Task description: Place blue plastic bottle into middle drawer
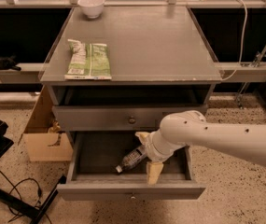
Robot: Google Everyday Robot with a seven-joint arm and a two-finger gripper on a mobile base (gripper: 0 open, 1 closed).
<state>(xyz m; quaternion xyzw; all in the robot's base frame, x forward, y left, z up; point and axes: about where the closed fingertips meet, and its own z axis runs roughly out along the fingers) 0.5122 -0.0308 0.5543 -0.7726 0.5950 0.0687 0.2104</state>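
Observation:
The blue plastic bottle point(131, 158) lies on its side on the floor of the open middle drawer point(132, 190), its cap pointing to the front left. My gripper point(148, 154) reaches into the drawer from the right, just right of the bottle's base. Its two tan fingers point(153, 171) stand wide apart, open, with the base of the bottle between them. The white arm point(226, 139) crosses in from the right edge. The similar grey knobbed front point(131, 119) above is shut.
A green snack bag point(89, 59) lies on the cabinet top at the left, and a white bowl point(91, 6) stands at its back left corner. A cardboard box point(46, 141) sits on the floor left of the cabinet, with black cables point(11, 195) nearby.

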